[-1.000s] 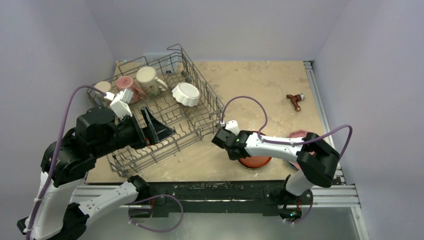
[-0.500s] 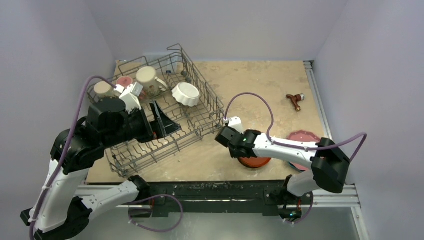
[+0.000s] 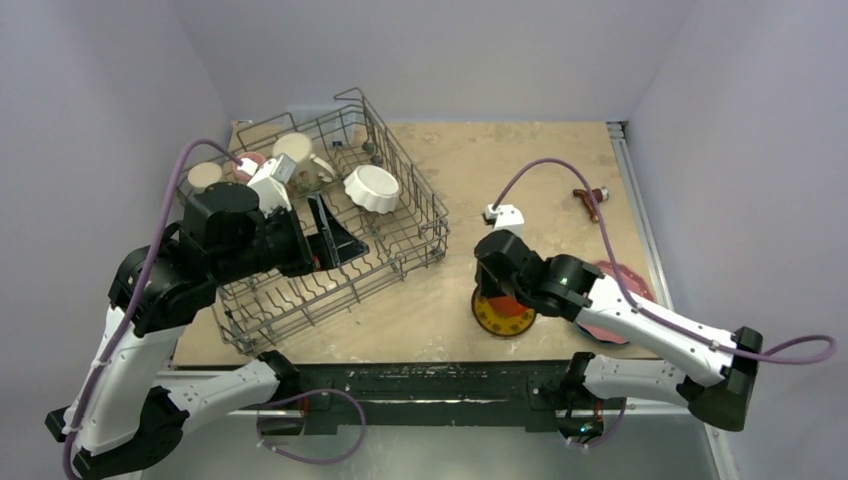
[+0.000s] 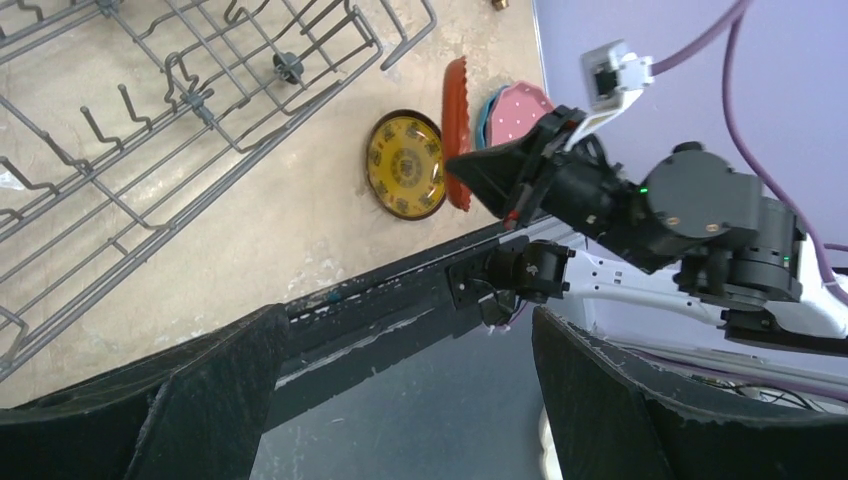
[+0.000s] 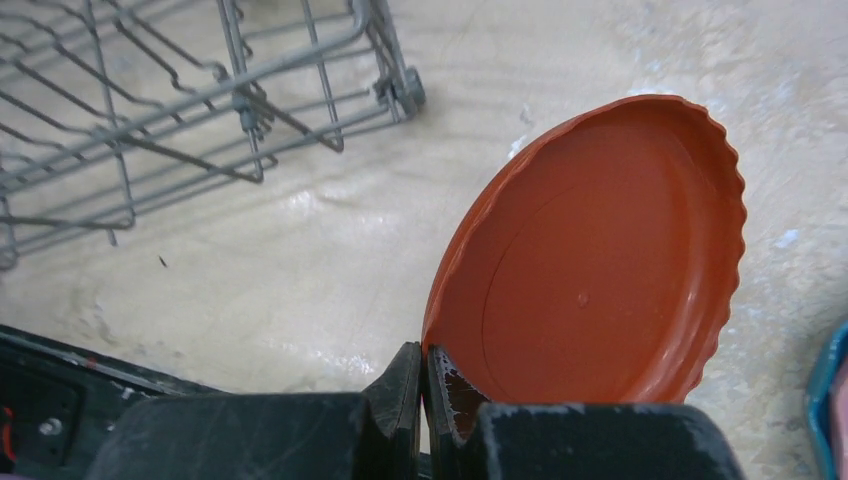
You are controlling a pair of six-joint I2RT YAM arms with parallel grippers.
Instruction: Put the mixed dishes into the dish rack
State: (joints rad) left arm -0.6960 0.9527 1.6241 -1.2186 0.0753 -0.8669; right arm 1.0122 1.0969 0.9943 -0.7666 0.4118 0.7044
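Observation:
The grey wire dish rack (image 3: 300, 290) stands at the left and holds the beige mug (image 3: 206, 176), pink mug (image 3: 245, 162), cream mug (image 3: 293, 150) and white fluted bowl (image 3: 371, 187). My left gripper (image 3: 335, 240) hovers open and empty over the rack's middle. My right gripper (image 3: 503, 293) is shut on the rim of the red-orange plate (image 5: 600, 260), holding it tilted on edge just right of the rack's corner (image 5: 400, 90). The pink dotted plate (image 4: 520, 115) lies on the blue plate (image 4: 490, 105) at the right, partly hidden by the arm.
A round yellow patterned dish (image 3: 503, 315) lies on the table under the raised plate, and it also shows in the left wrist view (image 4: 405, 165). A small brown-red object (image 3: 590, 200) lies at the far right. A black rail (image 3: 450, 380) runs along the table's front edge.
My right arm has swung round and tipped the red-orange plate up from flat onto its edge, uncovering the yellow dish. My left gripper has shifted a little right over the rack.

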